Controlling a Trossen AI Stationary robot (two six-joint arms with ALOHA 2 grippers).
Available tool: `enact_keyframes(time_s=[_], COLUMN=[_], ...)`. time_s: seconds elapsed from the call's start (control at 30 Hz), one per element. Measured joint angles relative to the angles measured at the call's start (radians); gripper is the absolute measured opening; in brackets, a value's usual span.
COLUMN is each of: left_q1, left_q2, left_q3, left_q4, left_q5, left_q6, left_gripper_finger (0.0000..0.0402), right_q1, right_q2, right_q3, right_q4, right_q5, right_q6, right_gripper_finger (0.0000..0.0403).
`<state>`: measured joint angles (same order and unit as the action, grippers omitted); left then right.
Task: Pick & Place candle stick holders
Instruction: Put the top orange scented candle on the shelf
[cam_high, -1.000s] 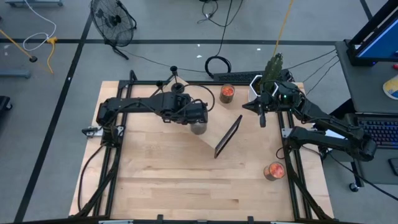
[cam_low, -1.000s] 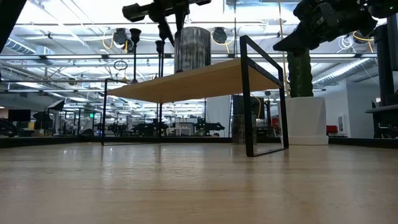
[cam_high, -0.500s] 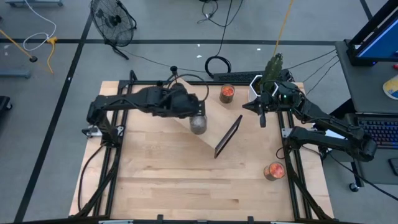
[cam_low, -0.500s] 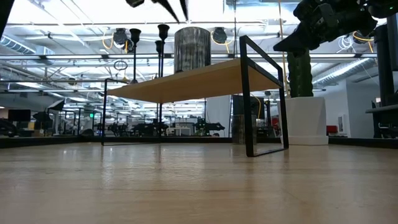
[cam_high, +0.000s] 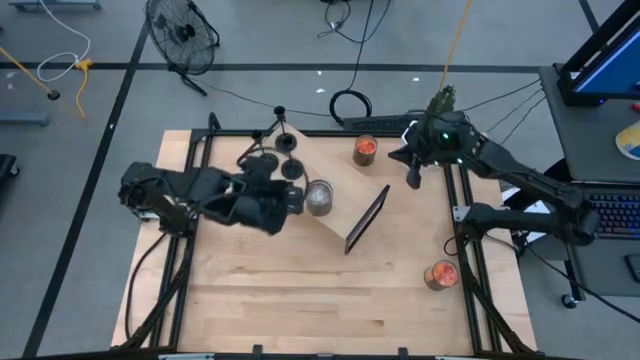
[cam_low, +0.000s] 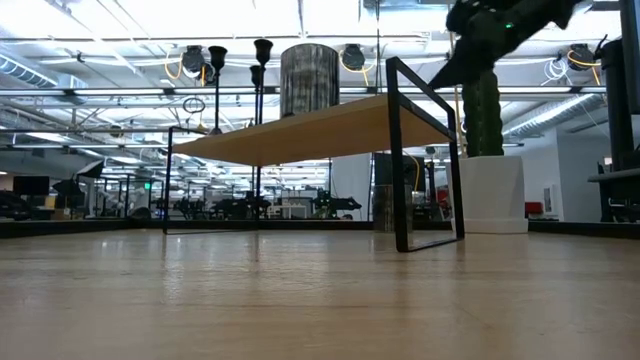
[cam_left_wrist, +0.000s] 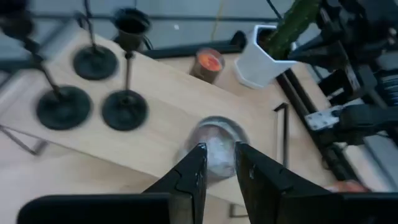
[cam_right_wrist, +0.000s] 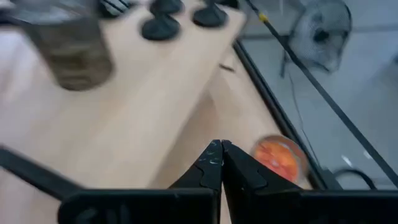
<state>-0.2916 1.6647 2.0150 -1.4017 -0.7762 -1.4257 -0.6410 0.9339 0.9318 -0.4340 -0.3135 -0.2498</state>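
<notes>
Three black candle stick holders (cam_left_wrist: 124, 110) (cam_left_wrist: 62, 107) (cam_left_wrist: 94, 62) stand upright on their disc bases at the far-left end of the wooden shelf (cam_high: 345, 205). They also show in the high view (cam_high: 291, 168) and the low view (cam_low: 262, 50). A silver cylinder (cam_high: 318, 197) stands on the shelf beside them. My left gripper (cam_high: 297, 198) (cam_left_wrist: 219, 171) hovers left of the cylinder, narrowly open, with nothing between its fingers. My right gripper (cam_high: 413, 180) (cam_right_wrist: 217, 158) hangs shut and empty over the table's far right, near the shelf's right end.
A white pot with a green cactus (cam_high: 428, 125) stands at the far right corner, and an orange candle jar (cam_high: 366, 149) beside it. Another orange jar (cam_high: 440, 273) sits at the near right. The shelf's black end frame (cam_high: 367, 220) rises mid-table. Bare wood lies along the near side.
My left gripper has risen from the shelf beside the silver cylinder and drawn back toward the table's left edge, turning as it went. The holders and the cylinder stay standing on the shelf. My right gripper has risen a little and tipped.
</notes>
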Motion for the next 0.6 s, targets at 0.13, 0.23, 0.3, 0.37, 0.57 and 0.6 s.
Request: enact_keyframes(time_s=[0.13, 0.23, 0.3, 0.37, 0.57, 0.6], left_q1=[-0.044, -0.058, -0.059, -0.069, -0.057, -0.056], left_q2=[-0.011, -0.017, -0.041, -0.072, -0.233, -0.265], left_q3=[0.001, -0.006, -0.039, -0.077, -0.325, -0.371], left_q4=[-0.096, -0.174, -0.161, -0.167, -0.141, -0.124], left_q5=[-0.077, -0.082, -0.091, -0.096, -0.135, -0.138], left_q6=[-0.049, -0.102, -0.076, -0.074, -0.16, -0.172], left_gripper_finger=[0.0088, 0.0088, 0.0088, 0.0088, 0.0088, 0.0088], right_q1=[0.001, 0.001, 0.001, 0.0, -0.016, -0.023], right_q2=[0.105, 0.188, 0.238, 0.285, 0.412, 0.429], right_q3=[0.099, 0.169, 0.213, 0.254, 0.352, 0.364], right_q4=[-0.091, -0.139, -0.155, -0.169, -0.208, -0.208], right_q5=[0.102, 0.133, 0.134, 0.133, 0.136, 0.136], right_q6=[-0.028, -0.052, -0.062, -0.071, -0.078, -0.08], right_gripper_finger=[0.0, 0.0, 0.0, 0.0, 0.0, 0.0])
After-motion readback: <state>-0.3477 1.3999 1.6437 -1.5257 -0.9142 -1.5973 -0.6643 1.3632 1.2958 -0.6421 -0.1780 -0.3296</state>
